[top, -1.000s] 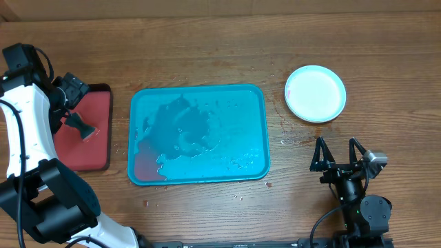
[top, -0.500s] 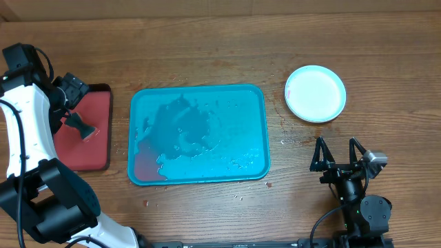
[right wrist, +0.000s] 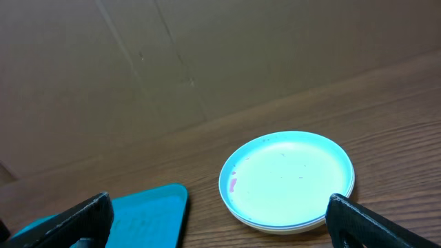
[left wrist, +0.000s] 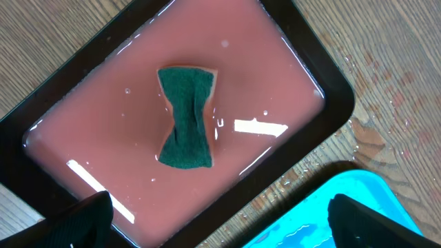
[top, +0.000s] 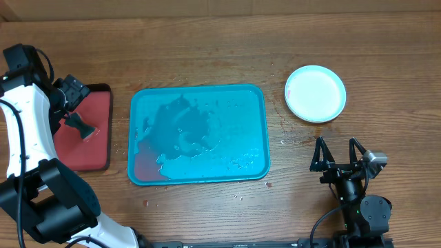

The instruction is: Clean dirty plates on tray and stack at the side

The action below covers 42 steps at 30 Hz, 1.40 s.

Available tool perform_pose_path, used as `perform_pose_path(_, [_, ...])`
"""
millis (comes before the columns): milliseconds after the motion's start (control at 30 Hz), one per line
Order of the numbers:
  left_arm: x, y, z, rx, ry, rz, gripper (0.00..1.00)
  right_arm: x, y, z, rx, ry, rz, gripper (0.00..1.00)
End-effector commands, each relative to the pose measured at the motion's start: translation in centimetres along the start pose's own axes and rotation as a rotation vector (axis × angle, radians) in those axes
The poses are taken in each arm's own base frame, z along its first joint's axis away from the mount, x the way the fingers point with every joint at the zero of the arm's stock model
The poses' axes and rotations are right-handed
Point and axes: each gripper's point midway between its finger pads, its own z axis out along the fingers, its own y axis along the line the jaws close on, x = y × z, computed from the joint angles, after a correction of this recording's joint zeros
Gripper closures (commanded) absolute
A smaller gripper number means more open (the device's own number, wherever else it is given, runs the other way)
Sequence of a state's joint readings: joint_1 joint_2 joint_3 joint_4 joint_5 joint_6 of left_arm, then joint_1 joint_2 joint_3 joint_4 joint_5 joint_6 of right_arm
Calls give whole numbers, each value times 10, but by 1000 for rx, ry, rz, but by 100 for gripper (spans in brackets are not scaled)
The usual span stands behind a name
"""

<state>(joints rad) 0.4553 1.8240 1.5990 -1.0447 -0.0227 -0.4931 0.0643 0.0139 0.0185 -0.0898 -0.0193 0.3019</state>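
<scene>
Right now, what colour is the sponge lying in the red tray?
Dark green sponge; the left wrist view shows it best.

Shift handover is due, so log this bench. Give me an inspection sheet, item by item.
Surface: wooden table, with wet spots around the turquoise tray.
Job's things: turquoise tray holds puddles and a reddish patch in one corner, no plates. The stack of plates sits apart from it on the table; the top plate has a small red smear at its edge, and the plate count is unclear.
Clutter: red tray of pinkish liquid with a green sponge in it.
Grippers: left gripper open above the red tray; right gripper open, holding nothing.
Cables: black cables by the arms.
Surroundings: cardboard wall behind the table.
</scene>
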Motion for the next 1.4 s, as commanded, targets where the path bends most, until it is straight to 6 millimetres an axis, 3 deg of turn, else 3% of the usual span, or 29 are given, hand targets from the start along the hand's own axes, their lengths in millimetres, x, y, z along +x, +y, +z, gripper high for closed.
perform_pose_path(0, [-1, 1, -13, -5, -24, 31, 0, 0, -2, 0, 5, -9, -7, 0])
perform_pose_path(100, [6, 3, -33, -1, -33, 39, 0, 0, -2, 0, 5, -9, -8, 0])
perform_pose_path(300, [28, -18, -86, 116, -124, 150, 0, 0, -2, 0, 5, -9, -8, 0])
perform_pose_path(400, [43, -38, -109, 189, -222, 294, 0, 0, -2, 0, 5, -9, -8, 0])
perform_pose_path(533, [75, -64, -123, 304, -354, 455, 0, 0, -2, 0, 5, -9, -8, 0])
perform_pose_path(667, [110, -72, -122, 416, -472, 538, 0, 0, -2, 0, 5, -9, -8, 0])
perform_pose_path(833, [149, -57, -102, 497, -548, 567, 0, 0, -2, 0, 5, -9, -8, 0])
perform_pose_path(967, [163, -45, -84, 518, -581, 564, 0, 0, -2, 0, 5, -9, -8, 0])
perform_pose_path(1100, [172, -46, -85, 610, -690, 588, 0, 0, -2, 0, 5, -9, -7, 0])
perform_pose_path(1200, [189, -48, -85, 712, -800, 693, 0, 0, -2, 0, 5, -9, -8, 0])
perform_pose_path(1367, [199, -40, -77, 761, -891, 683, 0, 0, -2, 0, 5, -9, -7, 0])
